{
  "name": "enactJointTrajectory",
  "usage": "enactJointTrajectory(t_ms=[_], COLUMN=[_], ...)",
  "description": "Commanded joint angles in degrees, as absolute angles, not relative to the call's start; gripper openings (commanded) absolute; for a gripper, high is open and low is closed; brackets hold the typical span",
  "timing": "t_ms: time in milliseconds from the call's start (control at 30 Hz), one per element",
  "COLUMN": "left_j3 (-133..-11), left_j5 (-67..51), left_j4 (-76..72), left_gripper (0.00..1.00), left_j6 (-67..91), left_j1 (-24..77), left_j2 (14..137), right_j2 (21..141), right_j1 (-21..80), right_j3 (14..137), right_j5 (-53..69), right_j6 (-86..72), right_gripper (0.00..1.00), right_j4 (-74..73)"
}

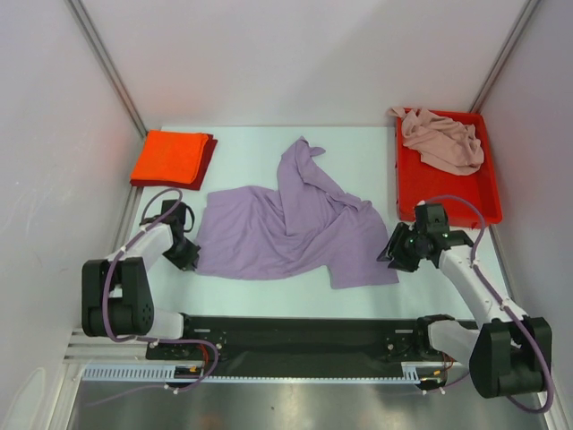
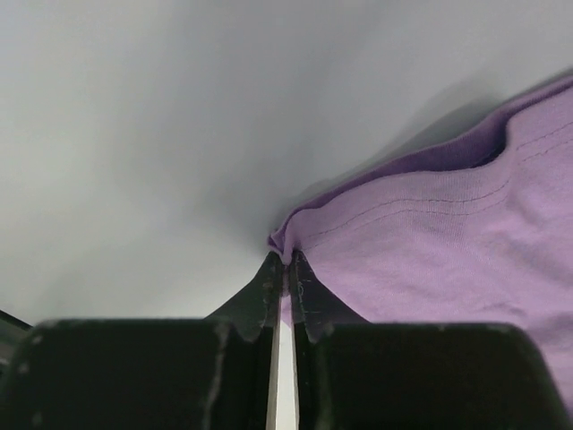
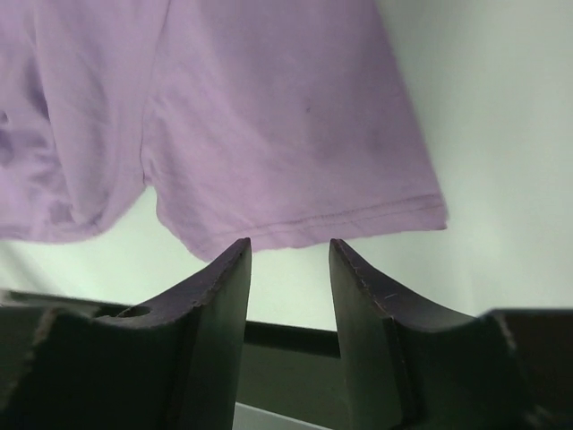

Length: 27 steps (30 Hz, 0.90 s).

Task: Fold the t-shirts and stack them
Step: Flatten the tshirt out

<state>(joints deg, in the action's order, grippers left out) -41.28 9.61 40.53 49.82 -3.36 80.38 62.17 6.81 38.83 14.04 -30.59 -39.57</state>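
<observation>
With the lavender t-shirt [image 1: 286, 233] at the table [image 1: 242, 300] centre, left jaws pinch just its eight-o'clock corner tip and right jaws gape short of its four-o'clock hem, so lifting could slip it free.

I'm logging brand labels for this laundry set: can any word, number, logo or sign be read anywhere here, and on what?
None can be read: no print, tag or label shows on the lavender t-shirt, the orange-red t-shirt, the pale pink t-shirt or the red tray.

spread shirt [image 1: 286, 228] centre | folded shirts [image 1: 170, 157] back-left | crumpled shirt [image 1: 443, 141] in tray [image 1: 421, 179] back-right
</observation>
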Motion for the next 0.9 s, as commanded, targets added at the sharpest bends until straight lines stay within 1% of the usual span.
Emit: enactJointTrajectory(t_ms=[0,100,167,233,467,600,733,867], left_j3=[-41.9,-41.9,-41.9,-41.9,-42.0,-42.5,-42.6,-43.1], left_j5=[13.0,12.8,12.4,12.0,12.7,12.7,12.4,12.6], left_j4=[39.2,38.8,38.3,38.2,37.9,37.5,37.4,37.3], left_gripper=[0.07,0.04,0.00,0.00,0.00,0.00,0.00,0.00], left_j6=[47.6,47.1,46.7,46.6,45.2,44.5,44.0,43.9], left_j1=[-3.5,-3.5,-3.5,-3.5,-3.4,-3.4,-3.4,-3.5], left_j2=[78.6,78.3,78.2,78.3,77.4,77.9,78.1,78.4], right_j2=[61.4,61.5,61.5,61.2,60.2,60.9,61.7,61.3], right_j1=[2.8,-3.2,-6.2,-7.2,-8.6,-8.5,-8.3,-6.9], right_j3=[38.2,35.5,33.3,31.7,29.3,28.3,26.4,25.4], right_j5=[12.1,14.1,12.9,11.6,9.9,9.4,10.6,9.9], right_j6=[-35.8,-37.9,-39.0,-39.9,-40.2,-40.0,-40.2,-39.9], right_gripper=[0.46,0.47,0.48,0.48,0.48,0.48,0.44,0.44], right_j4=[-39.7,-38.5,-38.3,-38.5,-38.8,-36.5,-33.8,-33.3])
